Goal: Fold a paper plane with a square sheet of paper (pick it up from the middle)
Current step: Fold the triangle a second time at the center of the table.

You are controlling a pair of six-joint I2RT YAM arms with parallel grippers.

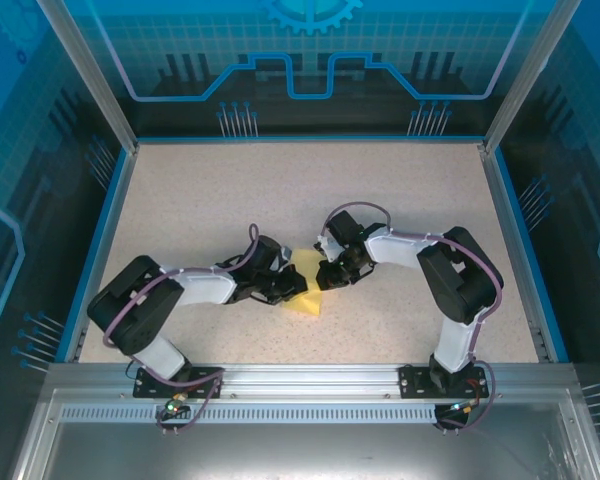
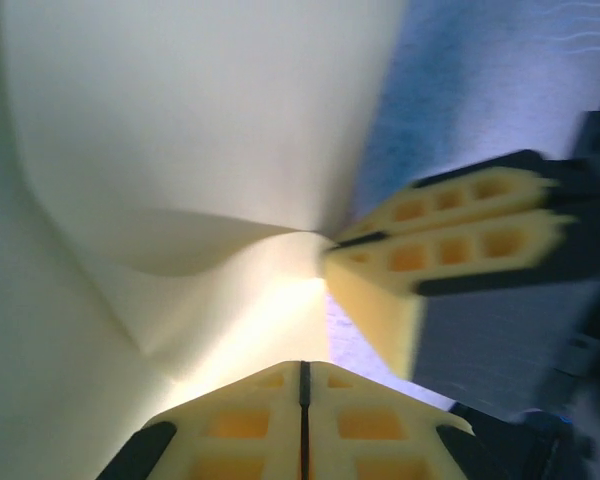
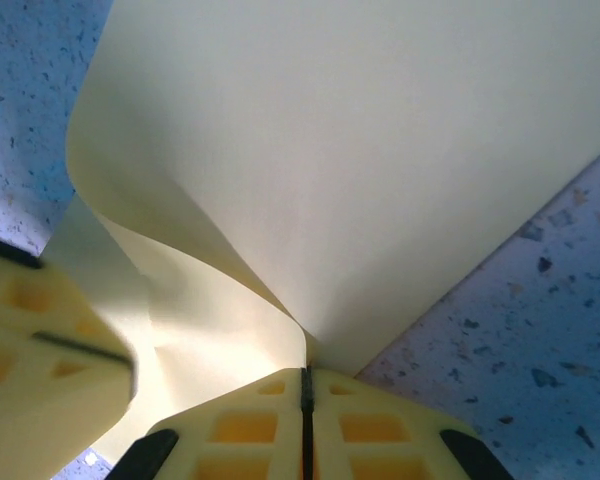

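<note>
1. While the grippers hold it between the arms, the square sheet of paper (image 1: 305, 303) curls upward; no dart shape, so most folding looks undone.
2. left gripper (image 2: 302, 375): jaws pressed together, pinching the sheet.
3. right gripper (image 3: 305, 375): likewise pinching it.

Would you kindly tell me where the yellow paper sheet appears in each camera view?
Top external: sheet centre, between left tool and right tool.
Left wrist: sheet across left and top, pinched by left tool.
Right wrist: sheet across top, pinched by right tool.
Shared landmark: speckled table.
</note>
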